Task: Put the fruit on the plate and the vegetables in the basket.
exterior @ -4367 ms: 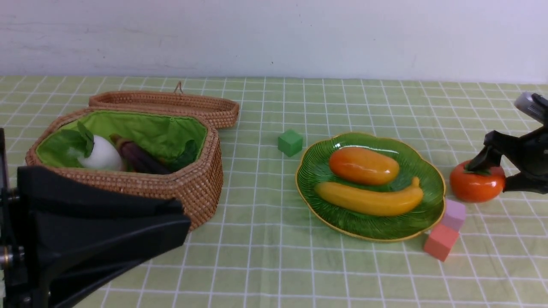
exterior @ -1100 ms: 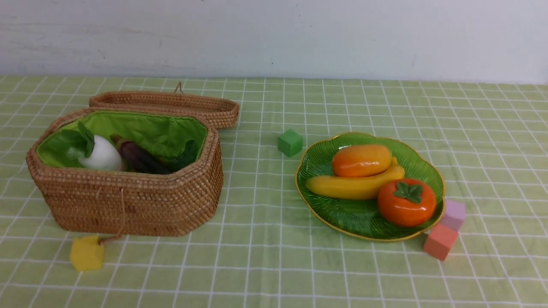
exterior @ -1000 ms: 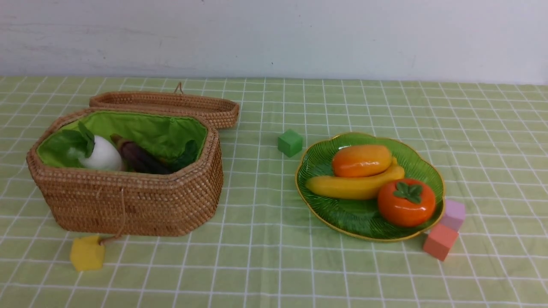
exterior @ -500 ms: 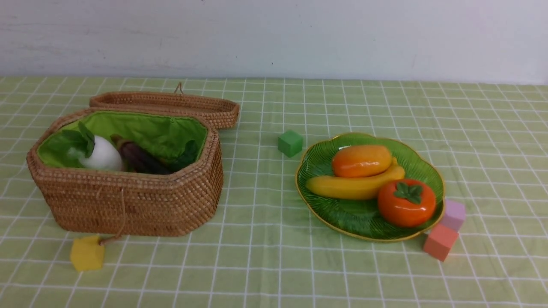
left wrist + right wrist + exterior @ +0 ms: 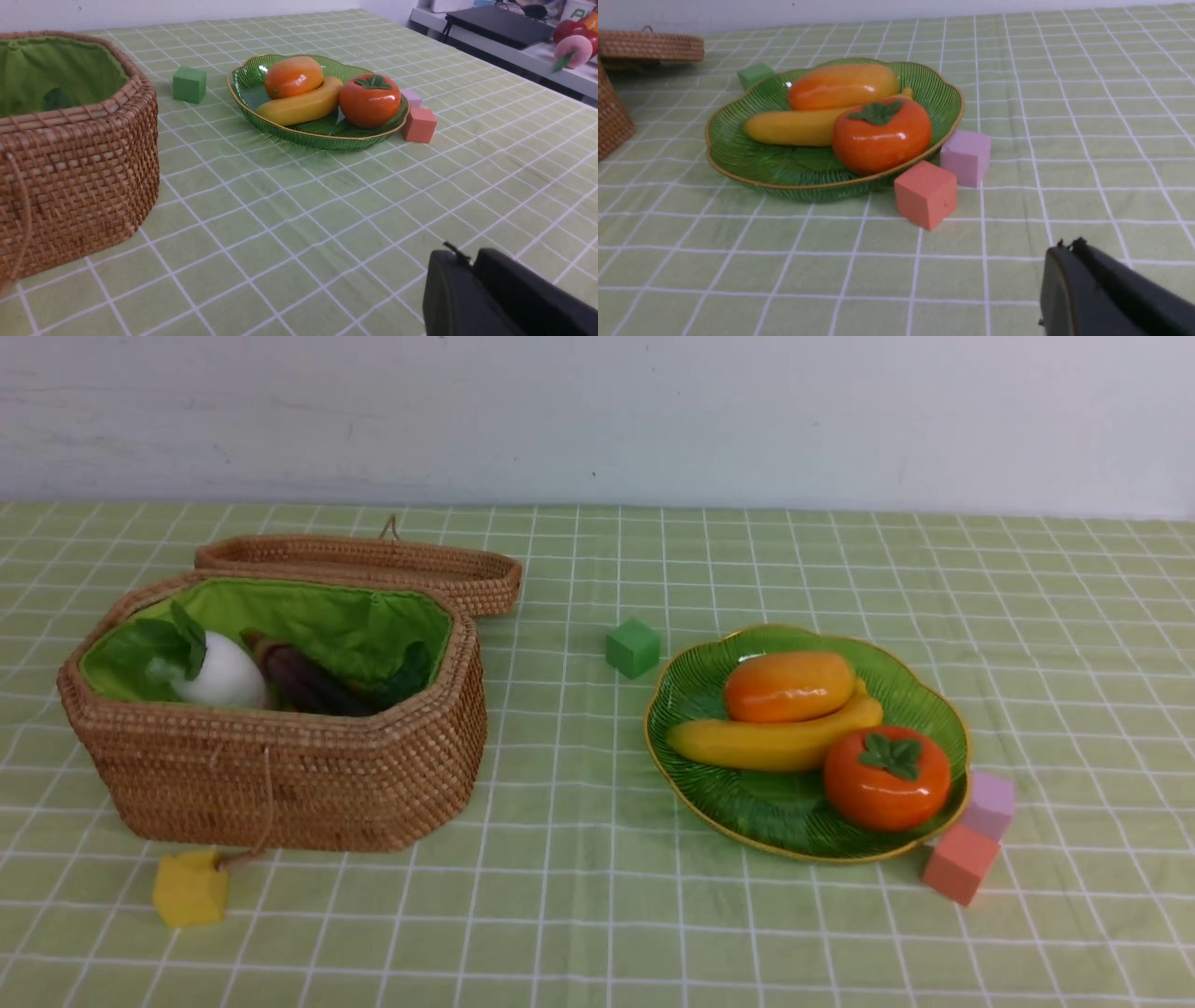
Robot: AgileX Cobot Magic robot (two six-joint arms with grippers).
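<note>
Both grippers sit low near the robot, jaws together and holding nothing: left gripper (image 5: 472, 284), right gripper (image 5: 1064, 268). On the plate (image 5: 709, 784) lie the mango (image 5: 789, 686), banana (image 5: 766, 742) and persimmon (image 5: 885, 777). Inside the basket (image 5: 280, 784) show a white radish (image 5: 222, 679) and eggplant (image 5: 303, 683); other vegetables are mostly hidden. Sorting looks finished, so nothing seems left to move.

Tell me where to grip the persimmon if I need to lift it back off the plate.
Grip the persimmon across its round body, coming from above, probably. It sits upright, leaf cap up, at the plate's near right edge. The banana lies close on its left, so set the fingers front and back.
</note>
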